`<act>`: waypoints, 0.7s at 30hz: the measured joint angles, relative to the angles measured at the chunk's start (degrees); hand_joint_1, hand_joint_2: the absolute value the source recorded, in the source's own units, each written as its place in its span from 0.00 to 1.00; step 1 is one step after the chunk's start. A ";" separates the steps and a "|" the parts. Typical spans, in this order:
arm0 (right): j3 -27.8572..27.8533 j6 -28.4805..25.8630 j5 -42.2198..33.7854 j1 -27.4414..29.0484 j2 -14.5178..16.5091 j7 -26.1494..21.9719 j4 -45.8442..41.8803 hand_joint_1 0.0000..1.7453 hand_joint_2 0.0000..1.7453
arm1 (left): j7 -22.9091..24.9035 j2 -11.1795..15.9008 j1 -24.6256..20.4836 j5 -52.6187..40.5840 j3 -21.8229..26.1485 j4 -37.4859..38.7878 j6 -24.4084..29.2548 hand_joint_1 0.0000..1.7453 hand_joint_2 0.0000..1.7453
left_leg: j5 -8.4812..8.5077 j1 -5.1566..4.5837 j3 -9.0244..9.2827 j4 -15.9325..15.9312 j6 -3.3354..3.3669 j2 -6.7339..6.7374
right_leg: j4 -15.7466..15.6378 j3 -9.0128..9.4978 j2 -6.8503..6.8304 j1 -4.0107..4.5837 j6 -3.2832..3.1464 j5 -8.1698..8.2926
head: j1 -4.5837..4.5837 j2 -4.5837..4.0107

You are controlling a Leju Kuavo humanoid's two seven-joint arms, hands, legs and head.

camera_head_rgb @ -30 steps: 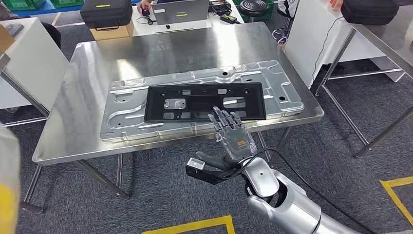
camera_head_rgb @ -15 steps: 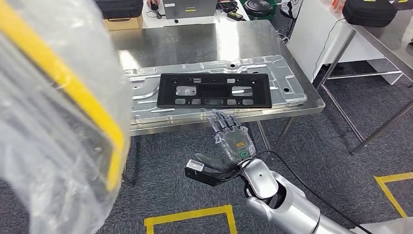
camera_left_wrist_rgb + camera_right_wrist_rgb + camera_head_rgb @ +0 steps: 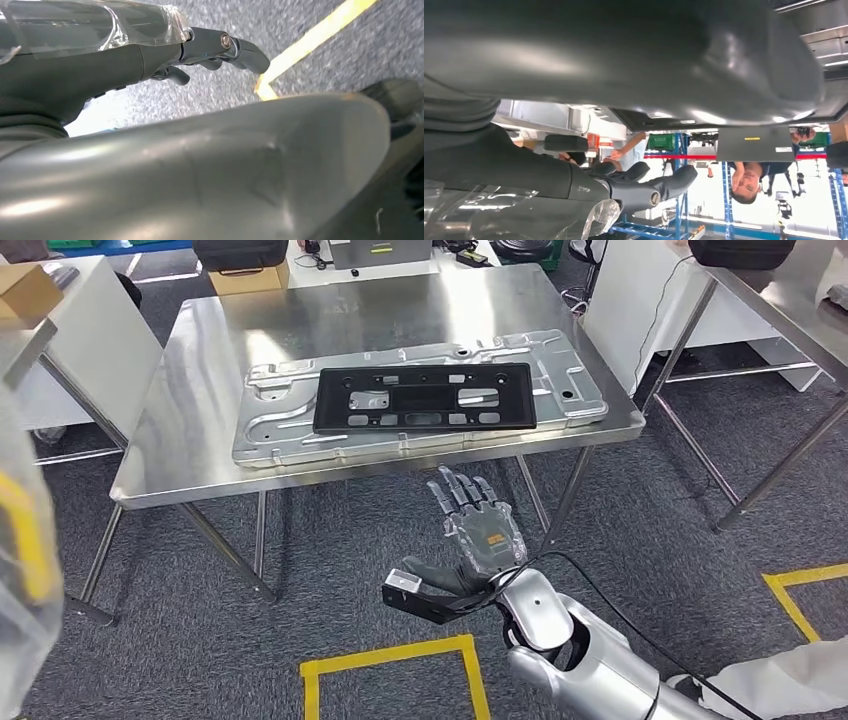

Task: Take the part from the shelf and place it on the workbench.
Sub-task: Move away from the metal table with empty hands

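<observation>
Camera shifted: steel workbench [image 3: 200,400] farther; right hand [image 3: 478,525] fingers spread, empty; left hand [image 3: 150,55] unclear.

Factory workshop: steel workbench [image 3: 200,460], yellow floor tape [image 3: 390,660], blue racking [image 3: 684,200].

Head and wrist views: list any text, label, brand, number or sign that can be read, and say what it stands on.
None can be read.
Back of the right hand: an orange and green mark, too small to read.
Grey case in the right wrist view: a yellow label and a white one, both blurred.
Black case behind the workbench: no readable mark.
Floor: yellow tape lines, no lettering.
</observation>
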 joint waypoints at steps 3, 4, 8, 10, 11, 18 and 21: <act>0.00 -0.02 -0.06 0.06 0.01 -0.02 0.02 0.00 0.00 | 0.01 -0.01 -0.01 -0.05 -0.01 0.00 -0.01 0.00 0.00 | -6.67 0.18 -2.75 11.74 -0.65 0.01 | 0.07 -2.26 -0.14 0.09 -0.24 1.73 | -0.04 0.00; 0.00 -0.02 -0.06 0.10 0.01 -0.02 0.02 0.00 0.00 | 0.01 0.00 -0.02 -0.04 -0.01 0.00 -0.01 0.00 0.00 | -6.51 0.18 -2.36 13.19 -0.66 0.01 | 0.09 -3.03 -0.16 0.11 -0.19 2.30 | -0.04 0.00; -0.01 -0.05 -0.07 0.13 0.01 -0.02 0.01 0.00 0.00 | 0.01 0.00 -0.22 0.03 -0.01 0.00 -0.01 0.00 0.00 | -2.50 -0.08 8.24 0.04 0.36 0.00 | 0.13 -5.35 -0.17 0.20 0.47 4.31 | -0.03 0.00; -0.01 -0.09 -0.07 0.11 0.01 -0.02 0.00 0.00 0.00 | 0.01 0.00 -0.38 0.02 -0.01 0.00 -0.01 0.00 0.00 | -3.10 -0.48 11.89 -5.99 1.07 -0.03 | 0.05 -5.80 -0.28 0.25 1.05 5.25 | -0.01 0.00; -0.01 -0.10 -0.07 0.11 0.01 -0.02 0.00 0.00 0.00 | 0.01 0.00 -0.39 0.02 -0.01 0.00 -0.01 0.00 0.00 | -3.16 -0.66 12.10 -6.89 1.36 -0.04 | -0.04 -5.93 -0.34 0.24 1.39 5.73 | 0.00 0.00; 0.00 -0.09 -0.13 0.26 -0.08 -0.02 0.01 0.00 0.00 | 0.08 -0.01 -0.24 -0.07 -0.01 -0.01 0.02 0.00 0.00 | 0.47 -0.50 8.28 -7.02 3.38 0.18 | 16.19 -11.41 -0.08 0.01 2.73 -5.72 | 0.24 0.00; 0.00 -0.09 -0.14 0.38 -0.10 -0.02 0.01 0.00 0.00 | 0.21 -0.02 -0.18 -0.07 -0.01 -0.01 0.00 0.00 0.00 | 1.91 -0.62 6.02 -6.49 3.24 0.16 | 15.75 -8.16 -0.08 0.02 2.64 -3.13 | 0.25 0.00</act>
